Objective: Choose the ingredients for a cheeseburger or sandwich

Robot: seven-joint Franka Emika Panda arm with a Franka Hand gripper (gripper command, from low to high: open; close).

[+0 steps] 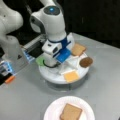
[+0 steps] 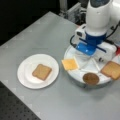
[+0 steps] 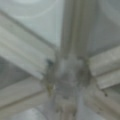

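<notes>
Robot gripper [image 1: 51, 63] lowered into a divided white tray [image 1: 53, 77] of toy sandwich ingredients.

Finger state cannot be told. One bread slice [image 2: 41, 71] lies on the white plate [image 2: 25, 82]; another bread slice [image 2: 111, 69], cheese square [image 2: 70, 64], brown patty [image 2: 90, 78] and lettuce [image 1: 40, 60] sit in the tray.

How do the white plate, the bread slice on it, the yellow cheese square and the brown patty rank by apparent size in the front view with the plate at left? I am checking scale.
1. White plate
2. Bread slice
3. Cheese square and brown patty: too alike to rank.
</notes>
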